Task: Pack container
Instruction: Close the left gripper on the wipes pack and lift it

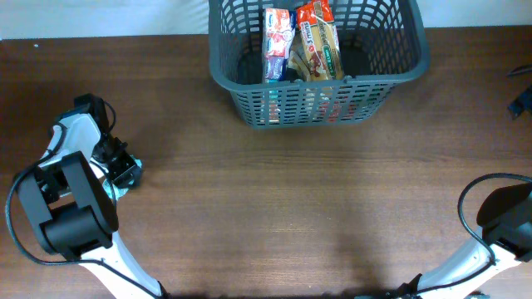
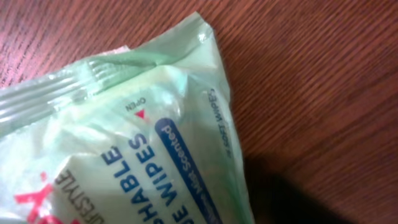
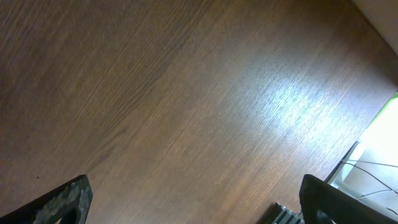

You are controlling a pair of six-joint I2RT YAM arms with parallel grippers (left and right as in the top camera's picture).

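The dark grey lattice basket (image 1: 381,76) stands at the table's far middle. It holds a red-and-white packet (image 1: 278,43) and an orange-and-green snack pack (image 1: 321,40). My left gripper (image 1: 125,173) is low at the table's left edge. A pale green pack of flushable wipes (image 2: 118,143) fills the left wrist view and hides the fingers; only a sliver of it shows in the overhead view (image 1: 116,192). My right gripper (image 3: 196,196) is open and empty over bare wood, far from the basket.
The brown wooden table (image 1: 291,208) runs between the two arms. The right arm's base and cable (image 1: 499,218) sit at the front right corner. Dark parts of the right arm's wrist show at the right edge.
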